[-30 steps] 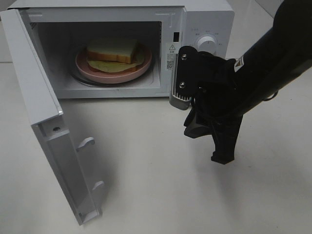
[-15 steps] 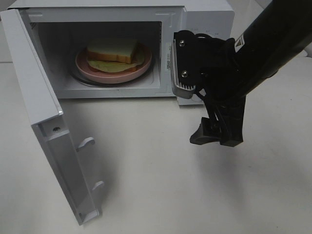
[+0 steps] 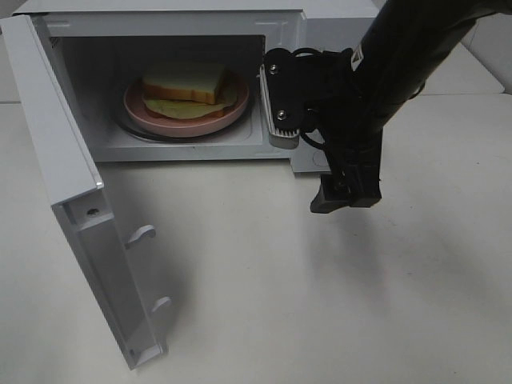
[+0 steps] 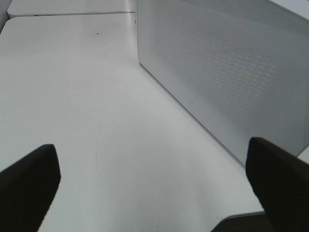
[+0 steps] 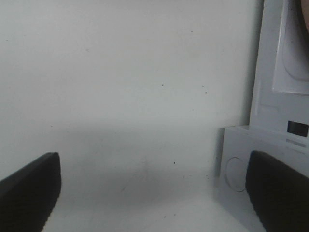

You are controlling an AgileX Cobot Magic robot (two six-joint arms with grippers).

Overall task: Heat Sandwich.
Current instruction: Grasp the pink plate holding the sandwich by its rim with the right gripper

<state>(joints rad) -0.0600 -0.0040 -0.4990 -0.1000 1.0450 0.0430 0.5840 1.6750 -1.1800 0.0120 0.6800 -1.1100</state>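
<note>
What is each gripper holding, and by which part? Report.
Nothing is held. The right gripper and left gripper both stand open and empty; the sandwich lies on its plate inside the microwave.

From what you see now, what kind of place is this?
Probably a robot test bench staged as a kitchen corner: a white microwave with its door open, a sandwich on a pink plate inside, and a black robot arm over a white table.

One microwave (image 3: 160, 20) with one door (image 3: 56, 152); one pink plate (image 3: 136, 104); one sandwich (image 3: 182, 82); one table (image 3: 280, 280); one arm (image 3: 400, 56) seen from above. Two grippers, the left gripper (image 4: 154, 183) and right gripper (image 5: 154, 193), two fingers (image 4: 29, 183) each. Two latch hooks (image 3: 140, 234) on the door, perhaps a third tab lower down
</note>
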